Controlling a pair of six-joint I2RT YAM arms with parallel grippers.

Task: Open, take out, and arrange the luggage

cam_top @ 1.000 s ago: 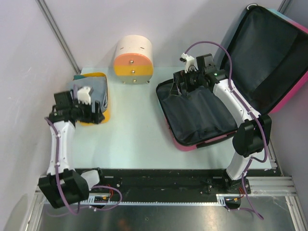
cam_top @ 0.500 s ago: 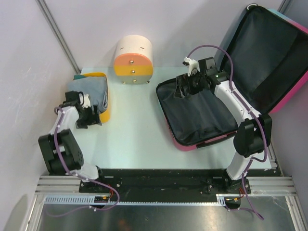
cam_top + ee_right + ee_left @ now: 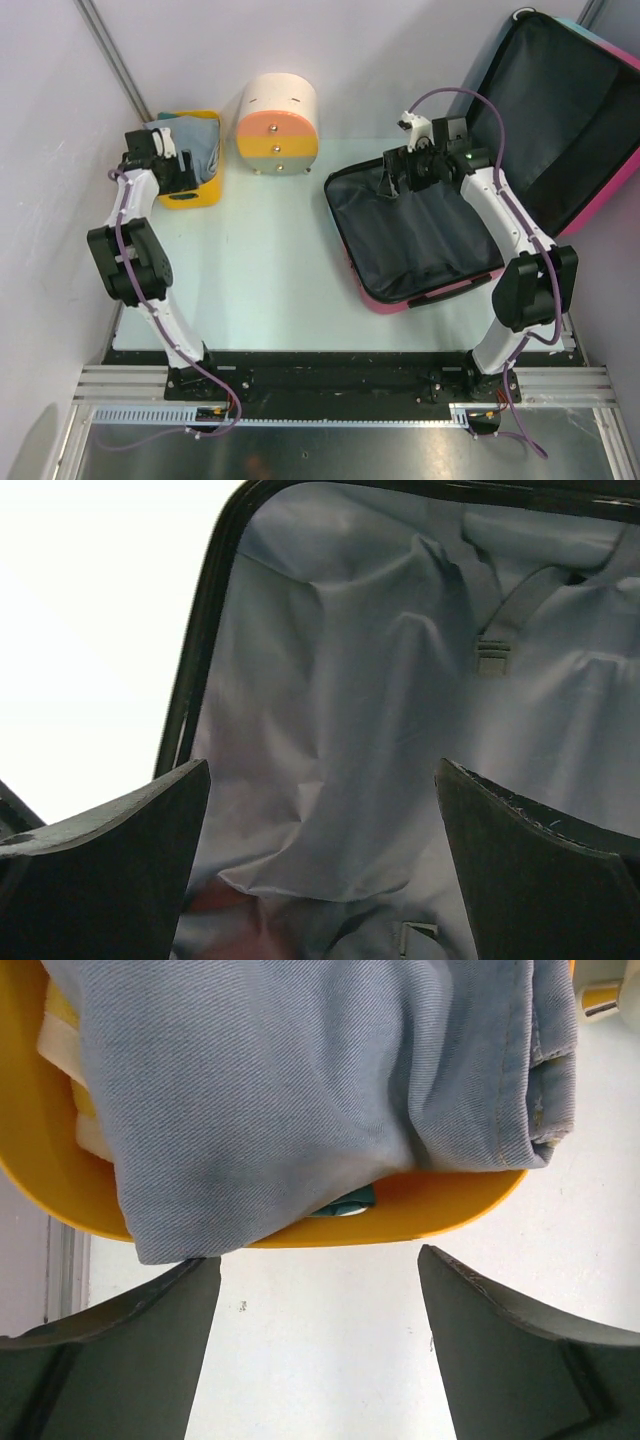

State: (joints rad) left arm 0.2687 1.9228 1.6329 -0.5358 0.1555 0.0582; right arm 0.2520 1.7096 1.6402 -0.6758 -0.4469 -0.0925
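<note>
One luggage [image 3: 400, 255], one yellow basket [image 3: 190, 197], one round drawer box [image 3: 277, 125], one denim garment [image 3: 197, 142], two arms [image 3: 128, 262] [image 3: 505, 215].

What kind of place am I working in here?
Probably a staged robot test booth: plain white walls, an aluminium frame rail along the near edge, and props like the open luggage and a yellow basket.

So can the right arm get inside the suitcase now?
Probably yes. The luggage lies with its lid open, and the right end effector hangs open just above the black lining, with nothing between them.
</note>
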